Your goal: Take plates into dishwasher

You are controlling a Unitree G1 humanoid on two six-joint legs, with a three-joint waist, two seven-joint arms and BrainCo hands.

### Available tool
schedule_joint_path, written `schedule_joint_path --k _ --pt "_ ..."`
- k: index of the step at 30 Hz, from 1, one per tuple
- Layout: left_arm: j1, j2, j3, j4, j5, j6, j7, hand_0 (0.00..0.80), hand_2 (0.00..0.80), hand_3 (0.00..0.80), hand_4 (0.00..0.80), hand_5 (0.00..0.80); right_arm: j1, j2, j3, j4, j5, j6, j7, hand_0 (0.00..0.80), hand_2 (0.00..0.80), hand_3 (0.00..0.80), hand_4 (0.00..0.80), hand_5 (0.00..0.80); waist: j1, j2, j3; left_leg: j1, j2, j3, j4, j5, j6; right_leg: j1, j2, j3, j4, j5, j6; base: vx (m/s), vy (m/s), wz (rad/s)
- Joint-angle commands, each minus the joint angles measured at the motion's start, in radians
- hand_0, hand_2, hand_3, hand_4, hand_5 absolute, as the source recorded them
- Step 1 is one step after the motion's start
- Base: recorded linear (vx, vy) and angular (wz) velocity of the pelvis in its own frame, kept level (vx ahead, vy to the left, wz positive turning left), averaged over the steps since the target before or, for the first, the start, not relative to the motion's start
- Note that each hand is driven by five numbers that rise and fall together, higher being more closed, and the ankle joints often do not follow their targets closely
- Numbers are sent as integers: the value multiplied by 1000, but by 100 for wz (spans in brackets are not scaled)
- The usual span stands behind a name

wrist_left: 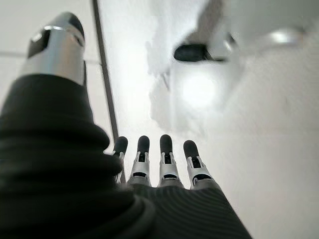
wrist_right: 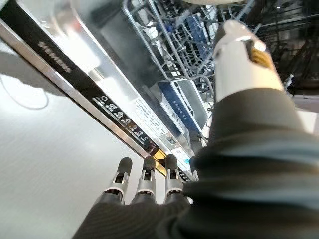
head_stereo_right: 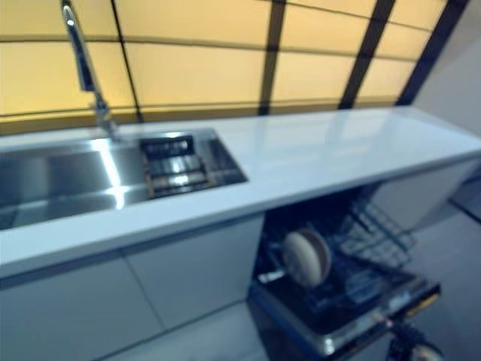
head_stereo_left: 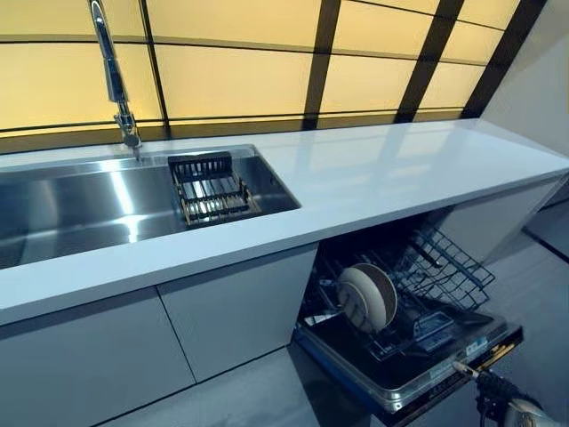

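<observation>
Two plates are all you have loaded: round, cream, matte discs standing on edge in the dishwasher's [head_stereo_left: 418, 351] lower wire rack [head_stereo_left: 444, 276], which is pulled out over the open door. Taking that dishwasher as your landmark, the steel sink [head_stereo_left: 80, 209] lies well to its left, sunk into the smooth white bench [head_stereo_left: 382, 173], with a chrome spring tap [head_stereo_left: 111, 71] behind it and a dark slatted basket [head_stereo_left: 209, 187] at the sink end nearer the dishwasher. Your left hand [wrist_left: 159, 169] shows only in its wrist view, fingers straight and relaxed, holding nothing, over a pale blurred surface. Your right hand [wrist_right: 144, 184] hangs just outside the dishwasher door's front edge, fingers straight, empty. There is small print and icons on the door's black control strip [wrist_right: 114, 109].
</observation>
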Motion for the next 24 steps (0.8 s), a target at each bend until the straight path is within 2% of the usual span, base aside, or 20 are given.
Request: schedule_joint_path --k 1,2,4,5,6,11,17,21,24 --pt "-58 18 -1 27 3 -29 16 0 0 0 0 0 -25 -60 -5 8 30 -67 -55 0 0 0 0 0 17 29 13 50 -2 -38 27 -68 36 -143 2 30 168 139 -13 -138 -352 -29" --pt "-66 29 -5 19 -12 -25 11 0 0 0 0 0 -23 -35 -4 41 42 -90 -49 0 0 0 0 0 18 28 17 49 13 -44 26 -70 33 -160 -76 70 154 221 11 -76 -365 -37" --pt "-71 38 -7 17 -19 -25 7 0 0 0 0 0 -21 -6 1 77 76 -90 -12 0 0 0 0 0 20 29 26 50 33 -50 27 -73 28 -173 -116 94 154 259 26 -68 -337 -29" --pt "-79 45 -9 23 -29 -27 3 0 0 0 0 0 -18 13 8 93 91 -100 3 0 0 0 0 0 23 35 30 41 55 -60 32 -67 25 -163 -98 108 139 212 26 -71 -343 -1" --pt "-90 51 -15 38 -44 -37 2 0 0 0 0 0 -16 21 15 112 99 -110 22 0 0 0 0 0 26 33 30 31 74 -68 40 -64 17 -143 -83 98 108 172 22 -66 -361 21" --pt "-94 31 9 52 -30 -64 -13 0 0 0 0 0 -1 48 19 181 163 -91 48 0 0 0 0 0 44 17 27 10 145 -56 45 -34 -33 -93 -60 48 32 120 36 -20 -247 27" --pt "-50 10 7 45 -18 -75 -6 0 0 0 0 0 23 27 -30 276 159 -94 71 0 0 0 0 0 48 30 28 9 161 -55 15 -2 -67 -55 -45 26 -19 113 23 10 -74 14" --pt "-58 20 16 38 -33 -81 -18 0 0 0 0 0 35 28 -43 329 178 -129 107 0 0 0 0 0 43 39 37 -3 158 -60 13 2 -71 -62 -46 22 -18 109 20 -43 -41 1" --pt "-76 27 27 17 -107 -69 -46 0 0 0 0 0 35 43 -47 360 225 -150 133 0 0 0 0 0 41 47 56 -20 155 -65 13 6 -71 -83 -49 23 -1 102 19 -116 -71 0"
